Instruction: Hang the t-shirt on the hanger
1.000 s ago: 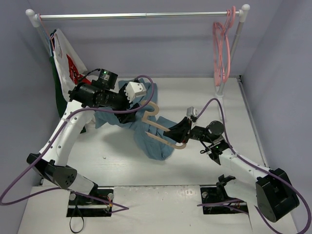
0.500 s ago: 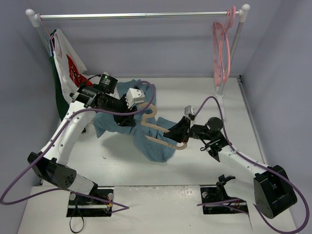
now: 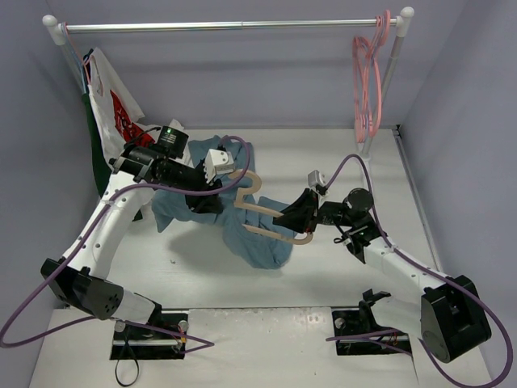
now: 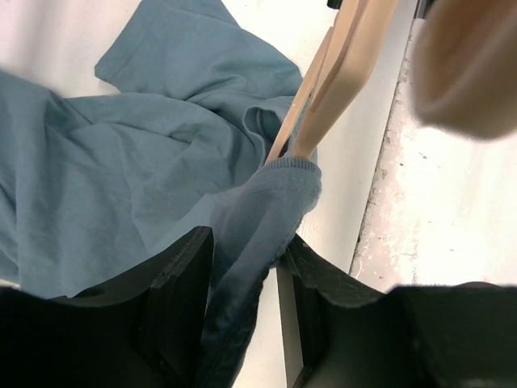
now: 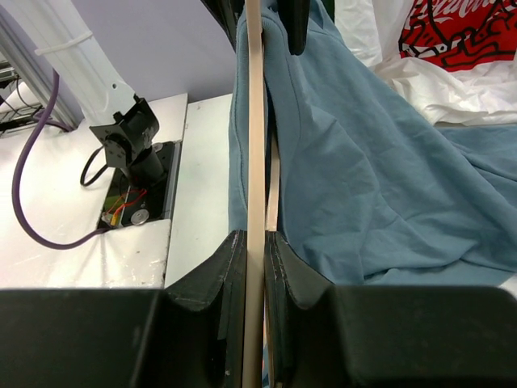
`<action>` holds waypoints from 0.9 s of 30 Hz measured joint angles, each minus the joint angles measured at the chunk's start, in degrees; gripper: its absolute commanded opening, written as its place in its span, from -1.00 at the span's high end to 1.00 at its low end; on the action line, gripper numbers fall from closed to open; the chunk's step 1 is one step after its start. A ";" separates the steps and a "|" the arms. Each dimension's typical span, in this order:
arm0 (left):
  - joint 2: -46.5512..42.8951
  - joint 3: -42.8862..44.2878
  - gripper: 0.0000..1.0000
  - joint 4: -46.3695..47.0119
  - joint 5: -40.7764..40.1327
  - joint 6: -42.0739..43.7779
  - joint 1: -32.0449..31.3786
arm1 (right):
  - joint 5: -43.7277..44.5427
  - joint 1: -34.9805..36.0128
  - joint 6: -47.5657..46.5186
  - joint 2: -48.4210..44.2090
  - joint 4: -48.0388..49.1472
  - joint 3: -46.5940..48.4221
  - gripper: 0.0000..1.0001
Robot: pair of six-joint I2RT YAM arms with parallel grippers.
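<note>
White table (image 3: 339, 275), purple walls. My right pincer (image 3: 296, 217) is clamped on the hanger (image 5: 254, 121), which runs from 10 to 4 o'clock over the t-shirt (image 3: 250, 246) heaped mid-table. My left pincer (image 4: 246, 259) is nearest and pinches its ribbed edge, with the hanger tip at 1 o'clock. That arm is bent low over the cloth.

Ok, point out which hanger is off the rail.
The beige hanger, clamped in the right tool with the t-shirt partly draped over it. The pink hangers all hang from the right end of the rail.
</note>
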 measured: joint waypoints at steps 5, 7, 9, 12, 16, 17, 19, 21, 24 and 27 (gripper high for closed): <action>0.04 0.00 0.27 -0.98 1.33 1.07 0.00 | -0.92 -0.31 -0.09 0.02 -0.81 1.60 1.00; 0.04 0.00 0.31 -1.18 1.55 1.29 0.04 | -1.09 -0.37 -0.22 0.00 -1.22 1.73 1.00; 0.07 0.00 0.45 -1.42 1.55 1.46 0.07 | -1.27 -0.42 -0.22 0.00 -1.40 1.75 1.00; 0.04 0.00 0.69 -1.66 1.86 2.05 0.15 | -1.38 -0.61 -0.24 0.00 -1.60 1.81 1.00; 0.02 0.00 1.00 -2.97 3.67 3.17 -0.15 | -0.94 -1.33 -0.48 0.02 -2.25 1.84 1.00; 0.02 0.00 1.00 -3.19 3.96 3.13 -0.17 | -0.92 -1.44 -0.63 0.02 -2.40 1.84 1.00; 0.02 0.00 1.00 -3.15 3.87 3.10 -0.15 | -0.83 -1.51 -0.74 0.02 -2.64 1.97 1.00; 0.02 0.00 1.00 -2.99 3.82 2.93 -0.04 | -0.48 -1.66 -1.01 0.02 -3.28 2.29 0.79; -0.22 -0.15 1.00 -2.10 3.41 2.01 -0.07 | 1.25 -1.99 -1.11 0.02 -4.28 2.69 0.18; -1.31 -1.40 1.00 -0.42 2.16 0.20 0.07 | 4.81 -3.13 -1.79 0.02 -5.77 4.48 -0.10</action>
